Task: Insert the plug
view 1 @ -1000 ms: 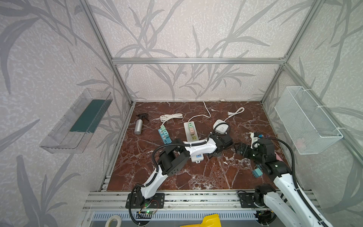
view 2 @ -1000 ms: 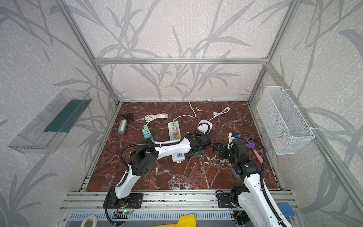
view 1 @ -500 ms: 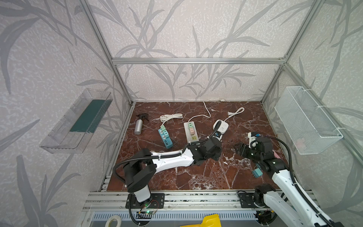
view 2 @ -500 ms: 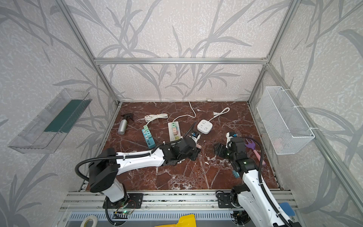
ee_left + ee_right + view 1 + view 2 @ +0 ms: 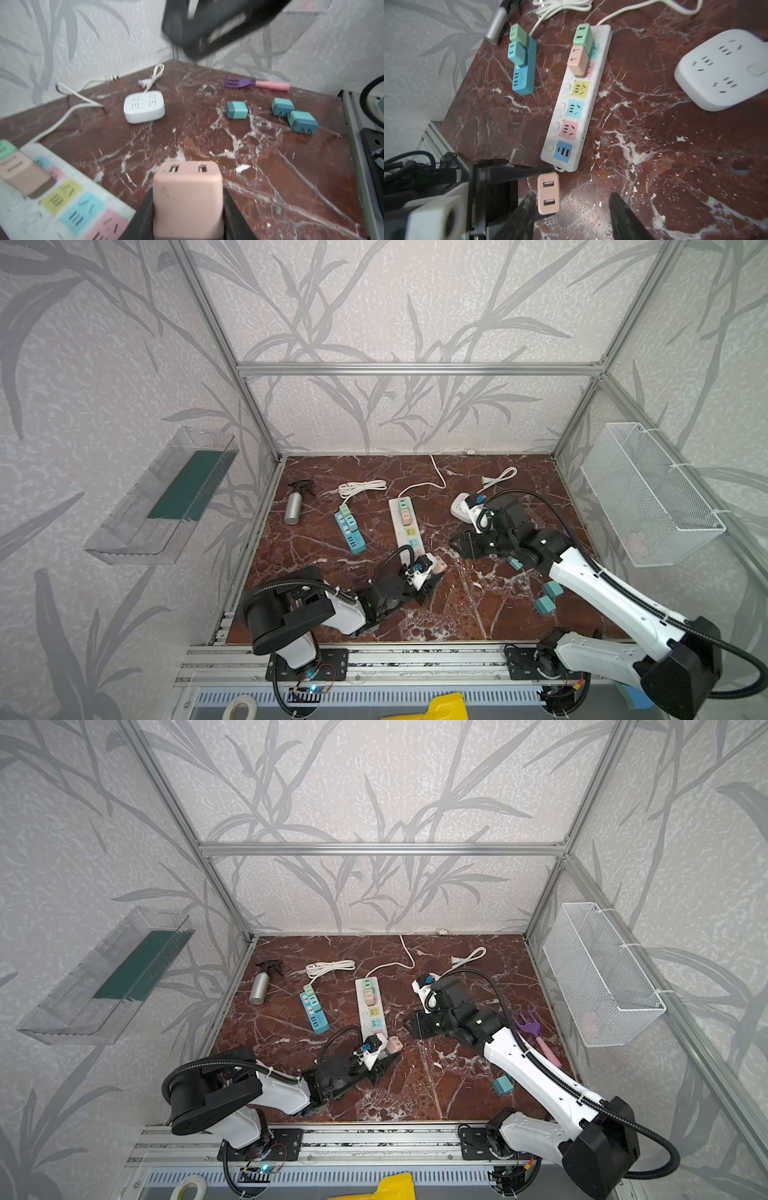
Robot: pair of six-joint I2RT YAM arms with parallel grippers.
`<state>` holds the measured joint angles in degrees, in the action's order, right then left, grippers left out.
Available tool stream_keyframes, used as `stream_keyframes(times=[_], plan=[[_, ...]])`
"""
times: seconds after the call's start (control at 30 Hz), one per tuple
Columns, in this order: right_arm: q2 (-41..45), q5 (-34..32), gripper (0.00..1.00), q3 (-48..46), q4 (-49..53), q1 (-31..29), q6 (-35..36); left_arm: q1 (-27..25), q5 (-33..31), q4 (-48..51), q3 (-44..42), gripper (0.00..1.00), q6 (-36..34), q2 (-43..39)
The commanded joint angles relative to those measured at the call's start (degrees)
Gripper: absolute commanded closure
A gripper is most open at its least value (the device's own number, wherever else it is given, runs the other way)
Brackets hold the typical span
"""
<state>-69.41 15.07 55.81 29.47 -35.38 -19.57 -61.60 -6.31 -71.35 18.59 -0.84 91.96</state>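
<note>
My left gripper (image 5: 188,194) is shut on a pink plug (image 5: 188,197) with two USB ports; its prongs are hidden. In both top views the pink plug (image 5: 438,565) (image 5: 394,1045) is just off the near end of the white power strip (image 5: 409,526) (image 5: 371,1006). The strip (image 5: 577,104) carries a green and a pink plug at its far end; its yellow, blue and pink sockets are free. My right gripper (image 5: 572,194) is open, holding nothing, above the table right of the pink plug (image 5: 548,193).
A white square socket block (image 5: 463,510) lies behind the right gripper (image 5: 457,545). A blue strip (image 5: 351,531) and spray bottle (image 5: 293,508) are at the left. Three teal plugs (image 5: 236,110) and a purple fork (image 5: 239,84) lie at the right. A wire basket (image 5: 648,497) hangs on the right wall.
My left arm has drawn back toward the front with the pink plug, from near the square socket block to the white strip's near end. The right gripper has moved left toward the middle.
</note>
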Motion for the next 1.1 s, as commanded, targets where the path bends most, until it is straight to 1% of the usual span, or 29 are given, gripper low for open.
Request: stream_keyframes(times=[0.0,0.1,0.17,0.27,0.43,0.6,0.77,0.87,0.93,1.07], plan=[[-3.0,1.8,0.39,1.7,2.0,-1.7,0.2,-0.1,0.3,-9.5,-0.1,1.00,-5.3,-0.7],[-5.5,2.6,0.38,1.6,0.7,-2.2,1.0,0.0,0.5,-9.6,0.2,1.00,-6.1,-0.1],[-7.1,2.7,0.39,1.7,0.5,-2.2,1.7,0.0,0.6,-9.6,0.7,1.00,-6.7,1.2],[-8.5,2.9,0.39,2.6,2.1,-2.2,2.4,0.0,0.6,-9.6,1.2,1.00,-7.0,2.6],[-6.0,3.6,0.39,3.0,3.3,-2.2,2.3,0.1,0.3,-9.6,2.1,1.00,-6.9,4.1],[-1.9,2.6,0.41,1.4,1.4,-2.2,1.1,0.1,0.7,-9.6,2.6,1.00,-6.4,5.1],[-4.1,4.8,0.43,0.5,-0.1,-2.2,0.1,0.1,1.4,-9.6,2.9,1.00,-7.0,4.9],[-4.9,6.4,0.47,-0.9,-1.6,-2.2,-0.5,0.1,2.1,-9.6,2.9,1.00,-7.8,4.5],[-5.4,7.7,0.52,-1.7,-2.7,-2.2,-1.2,0.1,2.4,-9.5,2.8,1.00,-7.9,4.4],[-6.1,8.5,0.74,-1.8,-2.1,-2.4,-1.7,0.1,3.0,-9.5,2.6,1.00,-7.2,4.4]])
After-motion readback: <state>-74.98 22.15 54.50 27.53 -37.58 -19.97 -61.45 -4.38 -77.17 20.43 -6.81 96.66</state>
